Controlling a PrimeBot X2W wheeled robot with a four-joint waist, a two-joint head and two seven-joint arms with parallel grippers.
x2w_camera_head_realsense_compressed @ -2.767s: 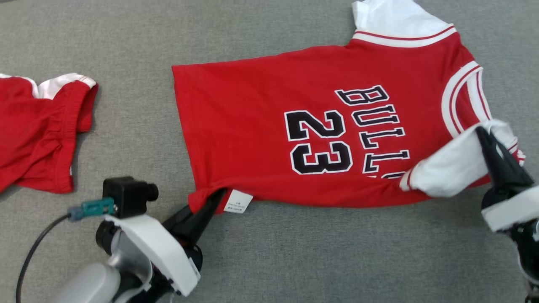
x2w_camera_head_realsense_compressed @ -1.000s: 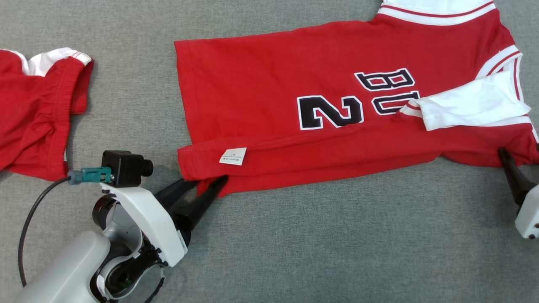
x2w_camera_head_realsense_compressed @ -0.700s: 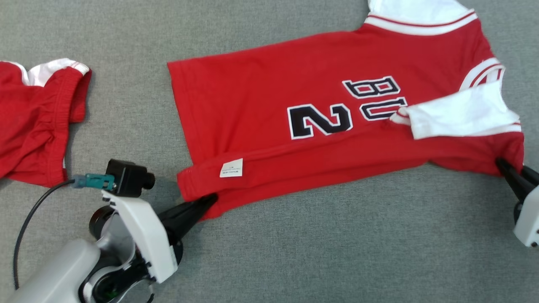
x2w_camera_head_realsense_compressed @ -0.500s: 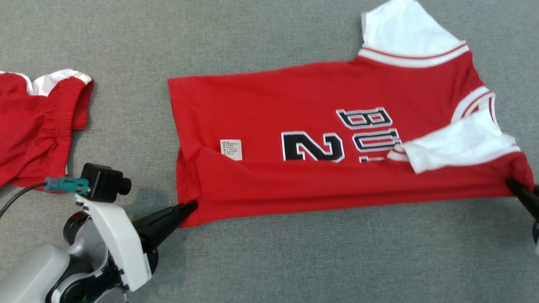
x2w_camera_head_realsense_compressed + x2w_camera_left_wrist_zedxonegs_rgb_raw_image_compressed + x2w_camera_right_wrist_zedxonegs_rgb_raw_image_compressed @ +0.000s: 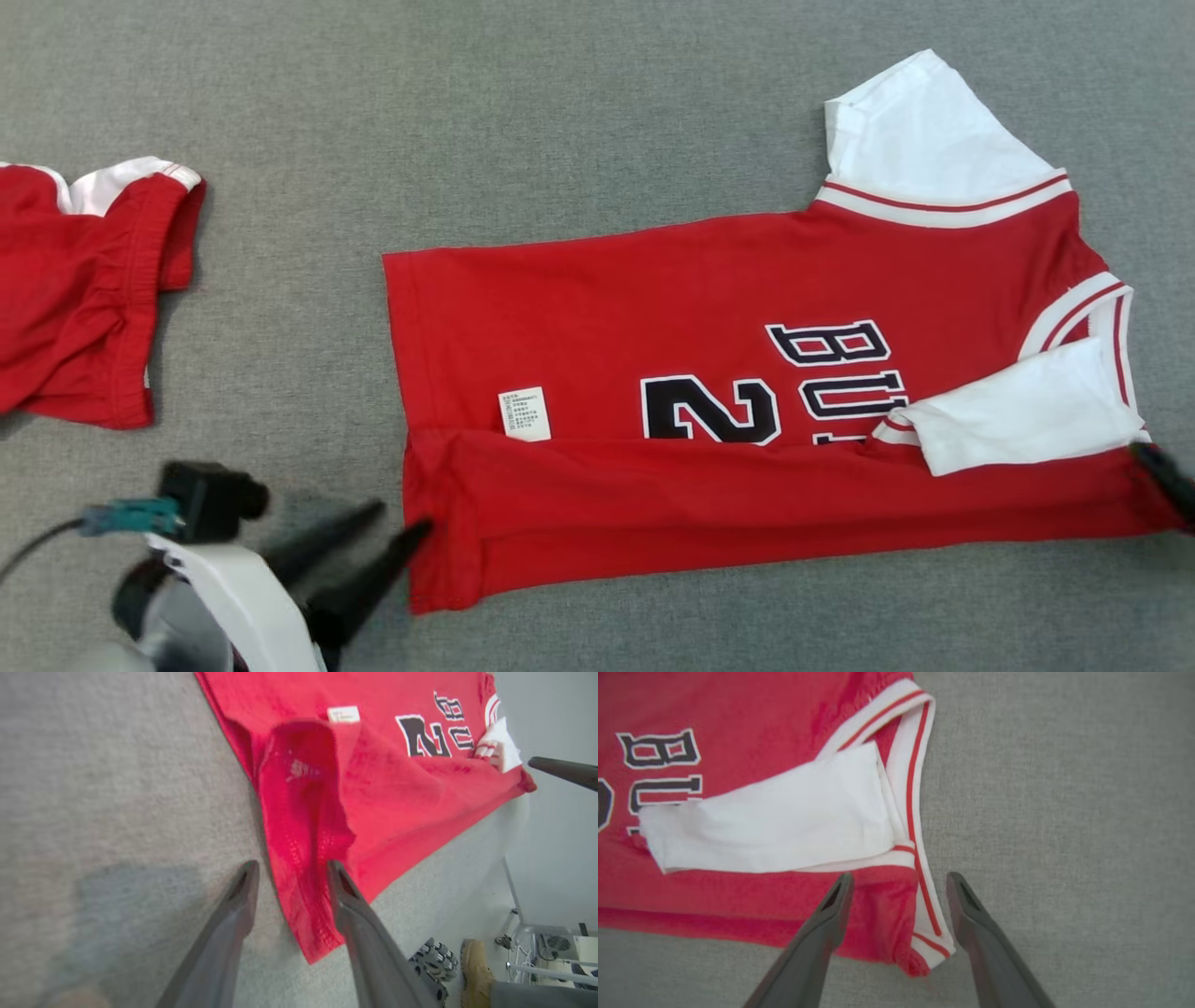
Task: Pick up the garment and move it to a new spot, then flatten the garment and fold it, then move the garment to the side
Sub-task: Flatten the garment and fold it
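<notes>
Garment [image 5: 653,308] lies on the worktop [image 5: 597,112], long axis running left to right, near edge folded over — hem corner just ahead of my left gripper [image 5: 292,864], shoulder corner ahead of my right gripper [image 5: 900,877] — both with fingers apart, straddling cloth but clamping nothing.

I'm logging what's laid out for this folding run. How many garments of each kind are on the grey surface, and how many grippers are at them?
red jersey: 1
red shorts: 1
grippers, the left gripper and the right gripper: 2
Total: 4
</notes>
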